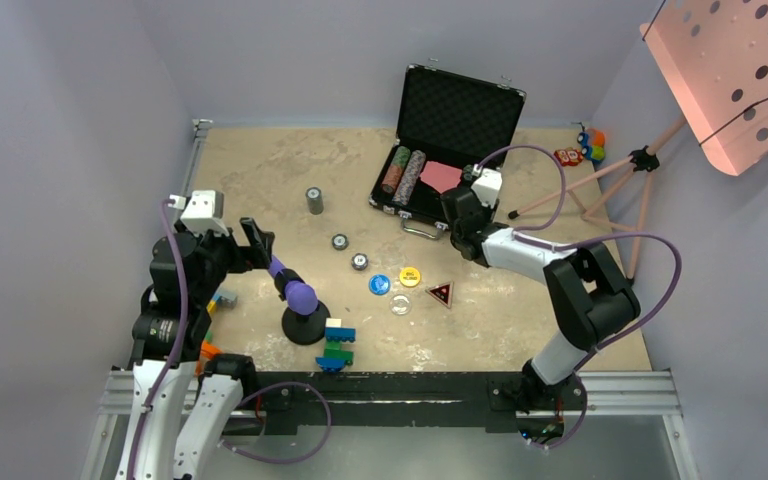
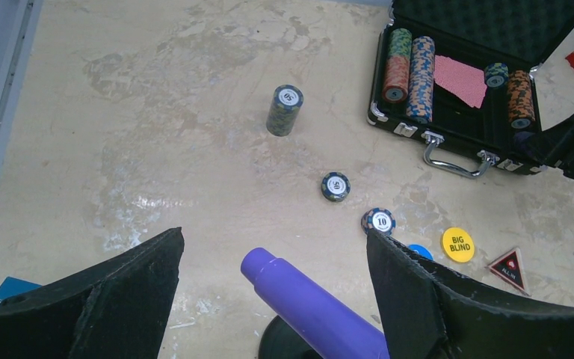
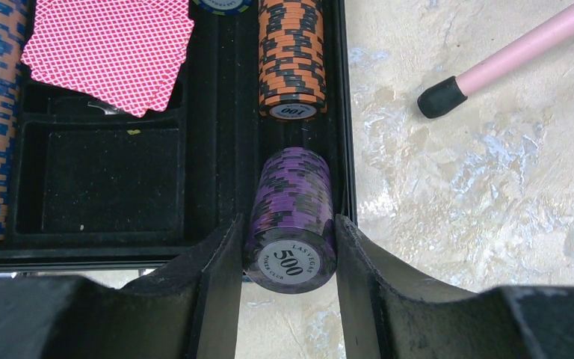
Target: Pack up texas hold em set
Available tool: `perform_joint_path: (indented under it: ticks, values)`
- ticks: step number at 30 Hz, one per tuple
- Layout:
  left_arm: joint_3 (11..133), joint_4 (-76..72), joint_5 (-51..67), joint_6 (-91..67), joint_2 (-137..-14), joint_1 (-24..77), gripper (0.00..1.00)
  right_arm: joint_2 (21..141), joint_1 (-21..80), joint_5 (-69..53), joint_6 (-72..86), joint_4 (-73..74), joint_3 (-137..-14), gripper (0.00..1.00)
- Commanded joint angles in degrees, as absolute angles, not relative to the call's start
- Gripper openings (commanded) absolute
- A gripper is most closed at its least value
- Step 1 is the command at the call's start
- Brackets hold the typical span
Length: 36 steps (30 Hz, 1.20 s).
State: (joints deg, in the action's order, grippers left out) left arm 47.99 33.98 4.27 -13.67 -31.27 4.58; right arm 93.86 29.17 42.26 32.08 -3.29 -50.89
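Packing partly done, by judgement near halfway. Black hard-shell case (image 1: 460,105) far right on mottled stone-look worktop (image 1: 260,170), lid up, egg-crate foam lining. Already inside: ridged chip rows (image 2: 421,78) lying in slots, pink diamond-backed cards (image 3: 108,48) fanned in the centre tray. Right pincer (image 3: 289,250) narrow, gripping purple striped chip stack (image 3: 291,209) at near end of rightmost slot, just nearer than orange row (image 3: 291,56). Left pincer (image 2: 273,239) wide, empty, above purple-tipped object (image 2: 314,307). Left to pack: upright chip stack (image 2: 285,110), two loose chips (image 2: 335,186), flat round yellow button (image 2: 457,244), blue button (image 2: 421,251), clear button (image 1: 400,304).
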Motion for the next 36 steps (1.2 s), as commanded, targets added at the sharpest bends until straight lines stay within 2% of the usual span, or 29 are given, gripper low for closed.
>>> perform_joint_path:
  ticks: [1,4,9,17,22,26,36]
  values:
    - [48.0,32.59,4.93,-12.92,-31.73,4.83,0.96,92.9,29.0,43.63,34.69,-4.41,-53.55,0.07]
    - [48.02,32.49,4.99,-12.92,-31.73,4.83,0.96,93.05,28.92,42.84,34.9,-3.97,-53.54,0.18]
    - [47.99,32.52,5.13,-12.92,-31.73,4.83,0.96,91.65,28.92,42.28,35.17,-2.87,-53.0,0.48]
    - [47.9,32.55,5.71,-12.92,-31.66,4.83,0.98,87.7,28.9,40.96,28.4,2.47,-55.51,0.64]
    - [47.91,32.76,5.42,-12.92,-31.4,4.83,0.99,89.04,28.58,38.02,27.36,12.94,-60.79,0.64]
    - [47.97,32.93,5.02,-12.92,-31.2,4.92,0.98,89.74,28.26,33.46,29.25,20.48,-63.46,0.5]
    - [47.91,33.13,4.57,-13.01,-30.99,5.01,0.98,91.26,24.46,24.54,29.39,24.31,-64.2,0.33]
